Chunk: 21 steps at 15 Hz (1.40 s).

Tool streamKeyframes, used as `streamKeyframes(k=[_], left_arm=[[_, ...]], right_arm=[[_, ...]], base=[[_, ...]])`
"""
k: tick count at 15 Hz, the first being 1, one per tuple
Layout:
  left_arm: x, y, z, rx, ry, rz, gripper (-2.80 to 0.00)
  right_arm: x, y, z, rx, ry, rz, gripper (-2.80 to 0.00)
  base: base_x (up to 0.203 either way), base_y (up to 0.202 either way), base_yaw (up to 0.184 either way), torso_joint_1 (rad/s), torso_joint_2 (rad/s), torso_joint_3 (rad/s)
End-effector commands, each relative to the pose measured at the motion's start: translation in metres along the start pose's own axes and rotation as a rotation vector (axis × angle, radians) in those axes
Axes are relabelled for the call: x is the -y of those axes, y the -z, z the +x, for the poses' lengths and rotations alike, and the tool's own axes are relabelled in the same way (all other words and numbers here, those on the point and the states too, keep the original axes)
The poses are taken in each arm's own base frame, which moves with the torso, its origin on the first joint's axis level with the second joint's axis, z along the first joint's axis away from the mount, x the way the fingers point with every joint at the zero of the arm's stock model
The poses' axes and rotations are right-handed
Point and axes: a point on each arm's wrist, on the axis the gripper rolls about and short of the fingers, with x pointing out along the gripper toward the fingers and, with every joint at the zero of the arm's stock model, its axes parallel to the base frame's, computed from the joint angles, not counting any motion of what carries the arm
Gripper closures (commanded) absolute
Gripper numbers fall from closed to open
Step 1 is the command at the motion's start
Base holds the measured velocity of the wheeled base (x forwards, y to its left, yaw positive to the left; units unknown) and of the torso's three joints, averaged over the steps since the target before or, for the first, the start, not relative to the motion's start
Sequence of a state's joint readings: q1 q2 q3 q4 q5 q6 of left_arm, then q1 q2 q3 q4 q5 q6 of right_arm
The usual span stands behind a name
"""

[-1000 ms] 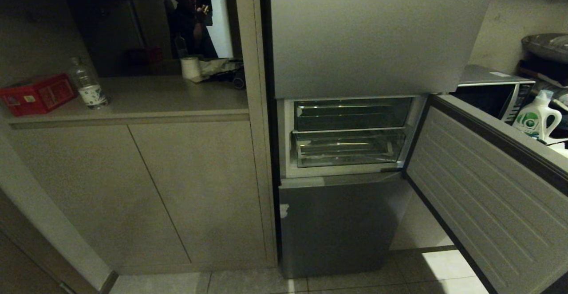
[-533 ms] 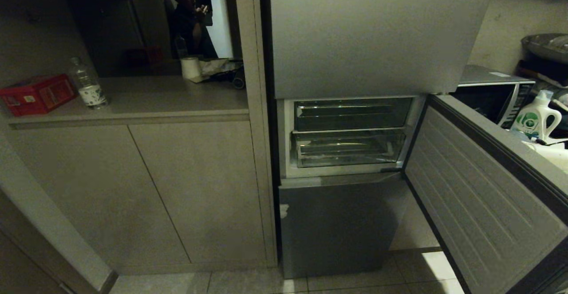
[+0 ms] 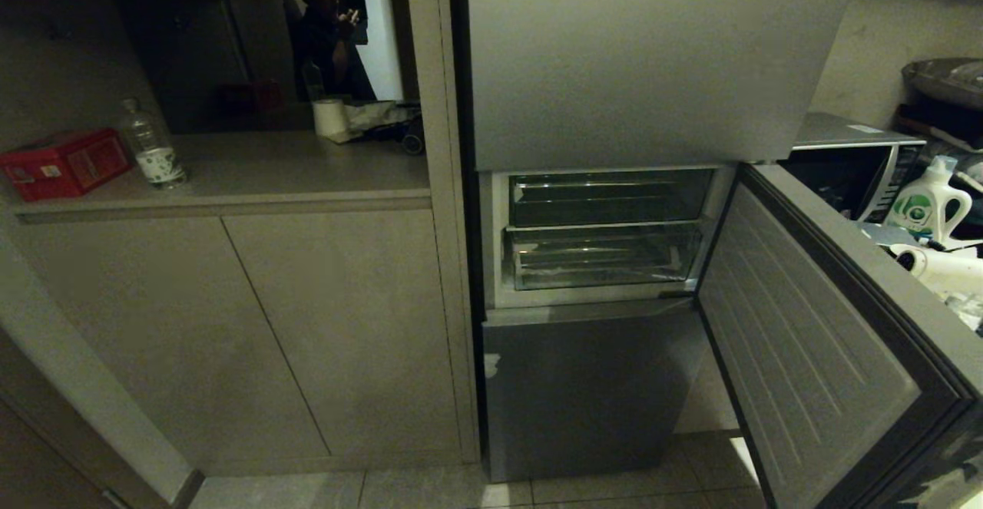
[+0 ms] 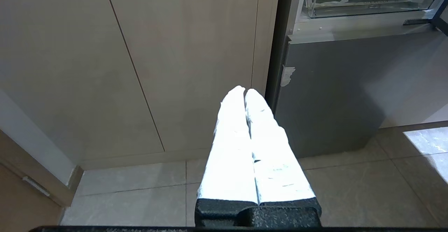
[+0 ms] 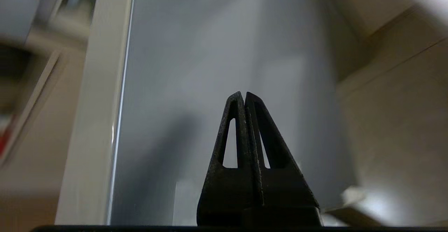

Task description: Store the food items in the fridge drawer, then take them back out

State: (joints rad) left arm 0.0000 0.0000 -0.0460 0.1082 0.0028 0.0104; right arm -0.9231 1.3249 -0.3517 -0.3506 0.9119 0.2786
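- The fridge drawer (image 3: 603,256) is seen in the head view as the lower of two clear compartments in the open middle section of the grey fridge (image 3: 653,64); it is pushed in, and only its ribbed floor and glare on the plastic can be made out.
- No food item can be recognised in the drawer or anywhere else in the three views.
- The shallower clear tray (image 3: 610,196) sits directly above the drawer, its inside dark and hard to read.
- The middle door (image 3: 806,355) is swung out to the right, its ribbed inner face shown; its far corner is cut off by the edge of the head view.
- The lower fridge panel (image 3: 584,386) below the drawer is closed.
- In the left wrist view the left gripper (image 4: 244,91) is seen with its white-wrapped fingers pressed together and nothing between them, pointed at the cabinet doors (image 4: 175,60) just beside the fridge and held above the tiled floor (image 4: 350,190).
- In the right wrist view the right gripper (image 5: 242,93) is seen with its dark fingers pressed together, empty, in front of a grey surface; the surroundings there are blurred.
- Neither gripper is seen in the head view.
- On the bench (image 3: 269,171) left of the fridge a red box (image 3: 65,162) and a water bottle (image 3: 152,144) are placed near each other.
- Behind the open door a microwave (image 3: 860,160) and a white detergent bottle (image 3: 929,202) are partly hidden.
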Motion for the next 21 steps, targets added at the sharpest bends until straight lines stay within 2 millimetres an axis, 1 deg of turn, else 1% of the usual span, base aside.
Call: streamKeyframes(k=[1, 3, 5, 8, 9, 10, 12, 15, 17, 19, 21], left_arm=[[0.000, 0.000, 0.000, -0.001, 0.000, 0.000, 0.00], [0.000, 0.000, 0.000, -0.001, 0.000, 0.000, 0.00], [0.000, 0.000, 0.000, -0.001, 0.000, 0.000, 0.00], [0.000, 0.000, 0.000, -0.001, 0.000, 0.000, 0.00], [0.000, 0.000, 0.000, -0.001, 0.000, 0.000, 0.00], [0.000, 0.000, 0.000, -0.001, 0.000, 0.000, 0.00], [0.000, 0.000, 0.000, -0.001, 0.000, 0.000, 0.00], [0.000, 0.000, 0.000, -0.001, -0.002, 0.000, 0.00], [0.000, 0.000, 0.000, -0.001, 0.000, 0.000, 0.00], [0.000, 0.000, 0.000, -0.001, 0.000, 0.000, 0.00], [0.000, 0.000, 0.000, -0.001, 0.000, 0.000, 0.00]], right_arm=[[-0.015, 0.016, 0.009, -0.088, -0.083, -0.015, 0.00], [-0.026, 0.028, 0.018, -0.175, -0.158, -0.037, 0.00], [-0.042, 0.036, 0.029, -0.270, -0.249, -0.061, 0.00], [-0.075, 0.046, 0.050, -0.426, -0.410, -0.108, 0.00], [-0.088, 0.049, 0.062, -0.474, -0.463, -0.125, 0.00], [-0.099, 0.053, 0.080, -0.513, -0.488, -0.137, 0.00], [-0.119, 0.068, 0.118, -0.540, -0.476, -0.184, 0.00], [-0.152, 0.102, 0.170, -0.465, -0.477, -0.289, 0.00], [-0.176, 0.126, 0.200, -0.337, -0.511, -0.345, 0.00], [-0.207, 0.147, 0.226, -0.185, -0.545, -0.368, 0.00], [-0.230, 0.168, 0.253, -0.071, -0.542, -0.387, 0.00]], base=[[0.000, 0.000, 0.000, 0.000, 0.00, 0.000], [0.000, 0.000, 0.000, 0.000, 0.00, 0.000], [0.000, 0.000, 0.000, 0.000, 0.00, 0.000], [0.000, 0.000, 0.000, 0.000, 0.00, 0.000], [0.000, 0.000, 0.000, 0.000, 0.00, 0.000], [0.000, 0.000, 0.000, 0.000, 0.00, 0.000], [0.000, 0.000, 0.000, 0.000, 0.00, 0.000], [0.000, 0.000, 0.000, 0.000, 0.00, 0.000], [0.000, 0.000, 0.000, 0.000, 0.00, 0.000], [0.000, 0.000, 0.000, 0.000, 0.00, 0.000], [0.000, 0.000, 0.000, 0.000, 0.00, 0.000]])
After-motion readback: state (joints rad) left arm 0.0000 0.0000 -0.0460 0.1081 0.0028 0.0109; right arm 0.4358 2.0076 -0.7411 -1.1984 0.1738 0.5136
